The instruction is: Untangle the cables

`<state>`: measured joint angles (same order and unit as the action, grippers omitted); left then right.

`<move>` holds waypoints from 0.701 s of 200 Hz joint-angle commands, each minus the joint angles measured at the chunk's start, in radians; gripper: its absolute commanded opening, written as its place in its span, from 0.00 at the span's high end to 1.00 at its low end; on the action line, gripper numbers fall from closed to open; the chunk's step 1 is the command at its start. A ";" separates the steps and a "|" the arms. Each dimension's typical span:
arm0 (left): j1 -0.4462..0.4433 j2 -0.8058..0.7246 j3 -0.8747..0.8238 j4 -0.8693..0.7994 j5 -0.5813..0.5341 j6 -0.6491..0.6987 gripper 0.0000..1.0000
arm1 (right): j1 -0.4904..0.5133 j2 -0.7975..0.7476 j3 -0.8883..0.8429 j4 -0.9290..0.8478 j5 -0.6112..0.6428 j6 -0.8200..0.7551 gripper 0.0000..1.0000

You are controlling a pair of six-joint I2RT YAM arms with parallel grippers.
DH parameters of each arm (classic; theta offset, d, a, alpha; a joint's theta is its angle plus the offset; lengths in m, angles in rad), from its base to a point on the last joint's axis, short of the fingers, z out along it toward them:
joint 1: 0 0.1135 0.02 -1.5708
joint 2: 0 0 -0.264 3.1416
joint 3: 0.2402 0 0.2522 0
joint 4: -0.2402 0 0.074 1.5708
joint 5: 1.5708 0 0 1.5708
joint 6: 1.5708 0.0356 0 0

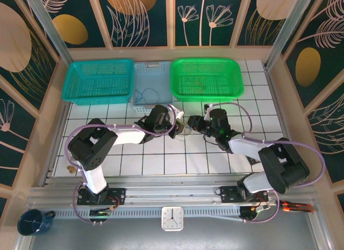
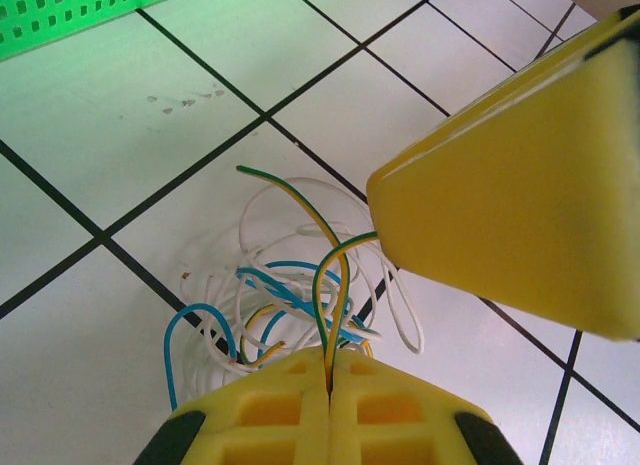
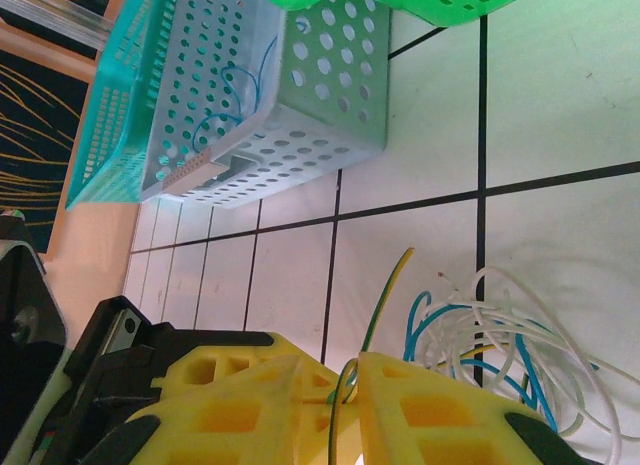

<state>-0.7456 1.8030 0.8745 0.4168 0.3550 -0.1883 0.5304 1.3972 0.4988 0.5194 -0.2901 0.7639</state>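
Observation:
The cables (image 2: 290, 285) lie as a small tangle of white, blue and yellow-green strands on the white tiles; the tangle (image 3: 510, 335) is at the lower right of the right wrist view. My left gripper (image 2: 330, 370) is shut on a yellow-green cable (image 2: 340, 275) that rises out of the tangle. The same cable (image 3: 385, 305) runs between the fingers of my right gripper (image 3: 345, 390), which has closed to a narrow gap on it. From above, the left gripper (image 1: 173, 126) and right gripper (image 1: 190, 123) meet tip to tip over the cables (image 1: 185, 133).
Three baskets stand at the back: teal (image 1: 99, 80), pale blue (image 1: 148, 72) holding a blue wire (image 1: 144, 94), and green (image 1: 206, 78). Wooden walls enclose the tiled table (image 1: 161, 164). The pale blue basket (image 3: 300, 115) is close ahead of my right wrist.

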 commanded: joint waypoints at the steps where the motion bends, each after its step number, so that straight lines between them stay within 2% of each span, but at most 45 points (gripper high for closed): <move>1: -0.002 -0.030 -0.012 0.046 -0.007 -0.013 1.00 | 0.011 0.017 0.005 0.031 -0.013 -0.005 0.78; 27: -0.002 -0.030 -0.013 0.047 -0.007 -0.013 1.00 | 0.011 0.020 0.007 0.036 -0.014 -0.004 0.81; 61: -0.002 -0.032 -0.014 0.051 -0.009 -0.013 1.00 | 0.011 0.011 0.018 0.021 -0.012 -0.012 1.00; 75: -0.002 -0.037 -0.019 0.052 -0.018 -0.014 1.00 | 0.011 -0.003 0.027 0.005 -0.008 -0.023 1.00; 84: -0.002 -0.044 -0.026 0.060 -0.026 -0.017 0.91 | 0.011 -0.015 0.033 -0.008 -0.005 -0.031 1.00; 122: 0.000 -0.083 -0.079 0.081 -0.099 -0.018 0.44 | 0.011 -0.065 0.075 -0.080 0.007 -0.068 1.00; 140: 0.006 -0.152 -0.128 0.117 -0.146 -0.033 0.32 | 0.011 -0.086 0.097 -0.113 0.008 -0.088 1.00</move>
<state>-0.7456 1.7321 0.7994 0.4629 0.2790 -0.2085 0.5320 1.3598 0.5407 0.4534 -0.2928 0.7277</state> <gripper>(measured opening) 0.631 0.048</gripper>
